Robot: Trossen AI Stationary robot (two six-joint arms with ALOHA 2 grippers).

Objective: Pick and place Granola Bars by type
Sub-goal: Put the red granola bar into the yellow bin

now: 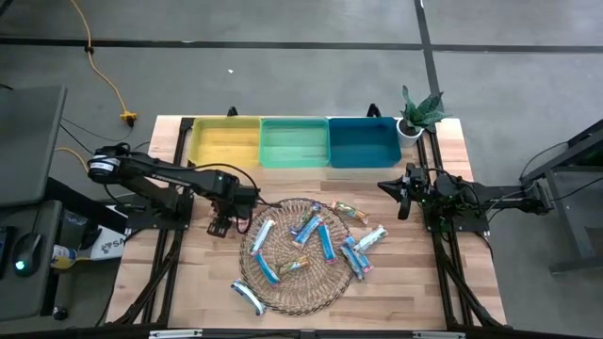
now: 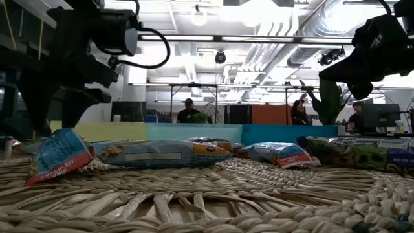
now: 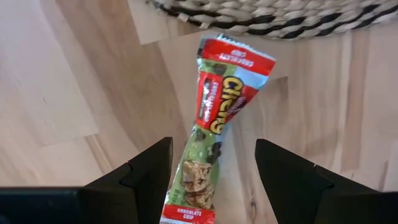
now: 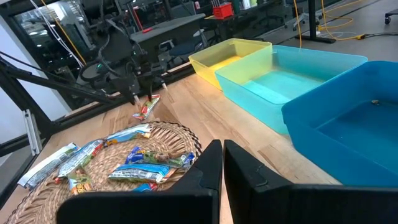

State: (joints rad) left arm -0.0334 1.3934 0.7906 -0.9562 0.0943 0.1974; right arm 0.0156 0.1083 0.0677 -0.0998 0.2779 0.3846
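Red-ended granola bar (image 3: 214,118) lies on bare wood at the wicker mat's (image 1: 283,299) ten o'clock. Left gripper (image 3: 211,171) hangs spread astride it; right gripper (image 4: 217,163), pressed together, waits at two o'clock.

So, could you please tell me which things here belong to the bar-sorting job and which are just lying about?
Job:
granola bars on the wicker mat
red-green bar between the open left claw fingers
yellow bin, green bin, blue bin

Lying about:
potted plant
yellow cable
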